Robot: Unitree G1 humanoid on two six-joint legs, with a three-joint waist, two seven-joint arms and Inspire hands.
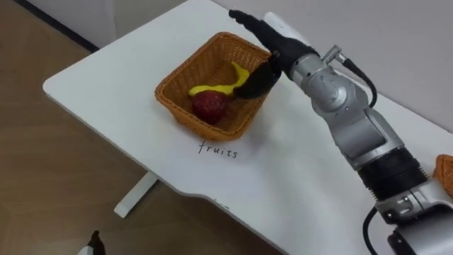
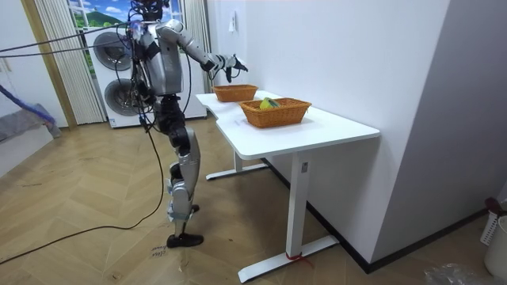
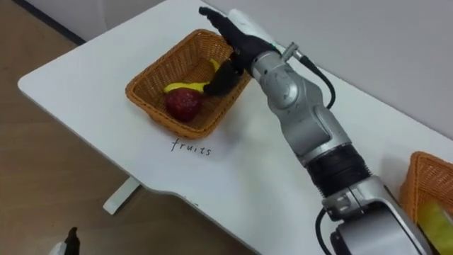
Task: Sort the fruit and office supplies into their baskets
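Observation:
A woven fruit basket stands on the white table, with a handwritten label on the tabletop in front of it. Inside lie a yellow banana and a red fruit. My right hand hovers over the basket's far right rim, open, fingers stretched out flat and the dark thumb hanging down beside the banana. It holds nothing. In the room view the right hand reaches out above the farther basket, and something yellowish shows in the nearer basket.
A second woven basket with something yellowish in it sits at the table's right. The table's front edge runs close below the label, with wooden floor beyond. A white wall backs the table.

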